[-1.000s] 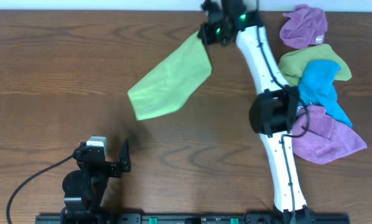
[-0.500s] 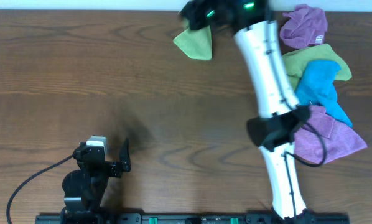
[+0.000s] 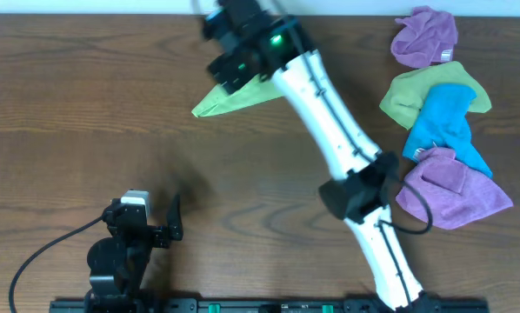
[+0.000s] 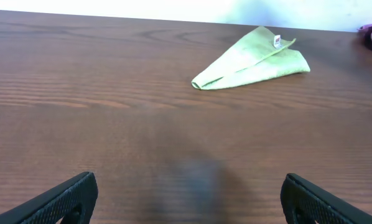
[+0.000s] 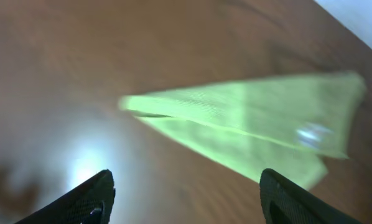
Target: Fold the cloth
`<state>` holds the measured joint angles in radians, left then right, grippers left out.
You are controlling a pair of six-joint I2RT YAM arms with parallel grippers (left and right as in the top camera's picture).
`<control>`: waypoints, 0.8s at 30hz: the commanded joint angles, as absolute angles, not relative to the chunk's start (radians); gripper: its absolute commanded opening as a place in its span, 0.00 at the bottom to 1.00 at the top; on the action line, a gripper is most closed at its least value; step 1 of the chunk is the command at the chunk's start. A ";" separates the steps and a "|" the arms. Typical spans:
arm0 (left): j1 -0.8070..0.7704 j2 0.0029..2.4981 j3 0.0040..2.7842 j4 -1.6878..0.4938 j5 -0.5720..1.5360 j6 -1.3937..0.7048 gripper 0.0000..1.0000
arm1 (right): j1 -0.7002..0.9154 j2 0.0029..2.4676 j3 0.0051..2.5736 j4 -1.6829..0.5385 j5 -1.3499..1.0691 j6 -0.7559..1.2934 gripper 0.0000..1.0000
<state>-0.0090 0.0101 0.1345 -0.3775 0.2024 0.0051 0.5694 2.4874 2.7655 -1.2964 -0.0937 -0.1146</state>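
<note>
cloth: lime-green, lying as a narrow folded wedge on the counter, far side near the middle | right hand: fingers spread wide, pinching nothing, hovering over the cloth, view blurred | left hand: spread, empty, near edge, well apart from cloth | rags: heaped far right

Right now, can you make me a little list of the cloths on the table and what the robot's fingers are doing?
bright green cloth: lying on the table, folded into a long pointed shape, small tag showing
right fingers: open, above the bright green cloth, holding nothing
left fingers: open, low over bare wood, apart from the cloth
heap on the right: purple cloth, dull green cloth, blue cloth, second purple cloth
table: brown wood
</note>
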 commanded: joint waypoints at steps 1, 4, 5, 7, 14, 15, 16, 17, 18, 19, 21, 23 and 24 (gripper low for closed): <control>-0.012 0.004 0.113 -0.381 0.206 0.023 0.95 | 0.482 2.500 2.665 -1.232 -0.102 -0.047 0.73; -0.012 0.004 0.113 -0.381 0.206 0.023 0.95 | 0.431 2.500 2.562 -1.099 -0.139 -0.023 0.73; -0.012 0.004 0.113 -0.381 0.206 0.022 0.95 | 0.421 2.500 2.535 -1.056 -0.139 -0.017 0.73; -0.012 0.004 0.113 -0.381 0.206 0.022 0.95 | 0.405 2.500 2.483 -0.951 -0.139 -0.015 0.75; -0.012 0.004 0.113 -0.381 0.206 0.023 0.95 | 0.400 2.506 2.325 -0.749 -0.128 -0.016 0.75; -0.012 0.004 0.113 -0.381 0.206 0.022 0.95 | 0.400 2.506 2.296 -0.730 -0.127 -0.016 0.74; -0.012 0.004 0.113 -0.381 0.206 0.023 0.95 | 0.400 2.506 2.275 -0.722 -0.128 -0.015 0.72; -0.012 0.004 0.113 -0.381 0.206 0.023 0.96 | 0.400 2.506 2.243 -0.715 -0.127 -0.015 0.71; -0.012 0.004 0.113 -0.381 0.206 0.023 0.95 | 0.400 2.506 2.219 -0.714 -0.127 -0.015 0.68; -0.012 0.004 0.113 -0.381 0.206 0.022 0.95 | 0.400 2.506 2.203 -0.719 -0.128 -0.015 0.65; -0.012 0.004 0.113 -0.381 0.206 0.023 0.95 | 0.400 2.506 2.164 -0.746 -0.130 -0.014 0.63; -0.012 0.004 0.113 -0.381 0.206 0.022 0.95 | 0.404 2.506 2.154 -0.802 -0.131 -0.015 0.59; -0.012 0.004 0.113 -0.381 0.206 0.023 0.95 | 0.408 2.506 2.152 -0.835 -0.131 -0.015 0.57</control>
<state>-0.0090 0.0101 0.1345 -0.3775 0.2028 0.0055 0.3977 2.4996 2.1616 -0.7986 -0.1219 -0.0223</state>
